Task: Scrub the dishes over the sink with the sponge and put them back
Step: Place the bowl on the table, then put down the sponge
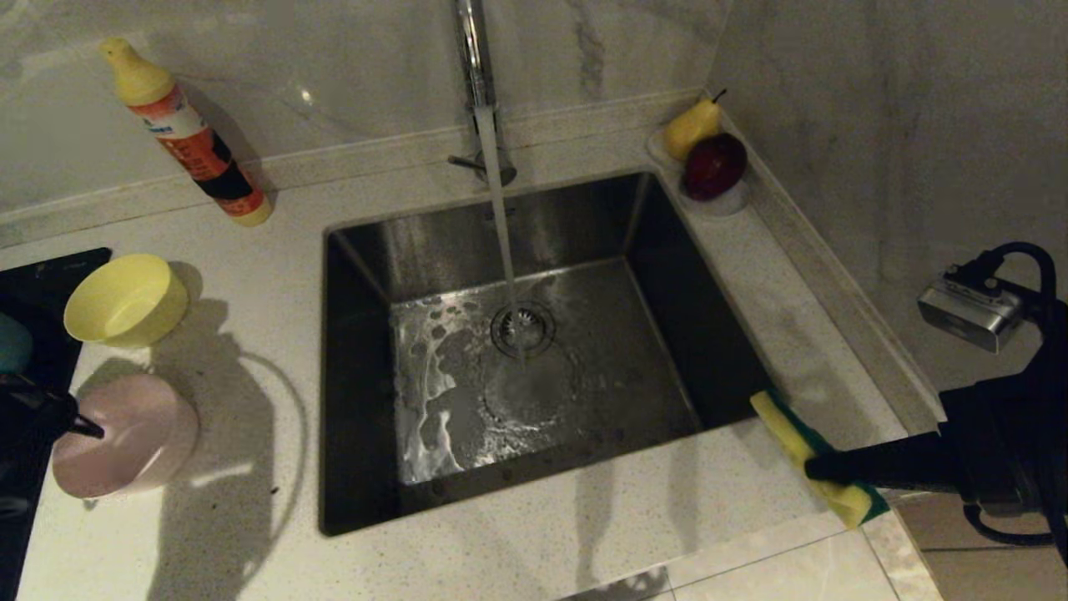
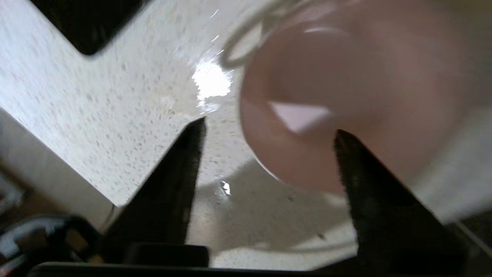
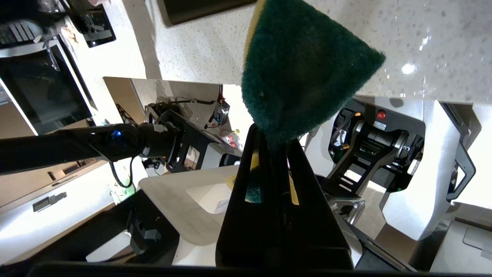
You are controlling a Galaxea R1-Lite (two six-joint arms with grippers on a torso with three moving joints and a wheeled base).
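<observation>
Left gripper (image 2: 269, 134) sits at the left edge of the counter (image 1: 584, 534), fingers spread apart, one fingertip overlapping the side of the pink bowl (image 1: 125, 434) in the left wrist view — not gripping it, and contact can't be confirmed. Pink bowl stands upright on the counter, left of the sink (image 1: 517, 351). Yellow bowl (image 1: 125, 300) is just behind it, also upright, near the black hob (image 1: 42, 275). A sliver of the blue bowl (image 1: 12, 342) shows at the far left edge, mostly cut off. Right gripper (image 3: 275, 144) is at the sink's front right corner, fingers pressed together on the sponge (image 1: 822, 459) — green scouring face on one side, yellow foam on the other, held up above the counter edge. Tap (image 1: 476, 67) is running, water stream falling onto the drain strainer (image 1: 523, 327); foam patches on the left of the basin floor. Detergent bottle (image 1: 188, 138) stands upright near the back wall at the left. A yellow pear (image 1: 691, 127) and a dark red fruit (image 1: 714, 165) sit in a small white dish (image 1: 726, 200) at the sink's back right corner.
</observation>
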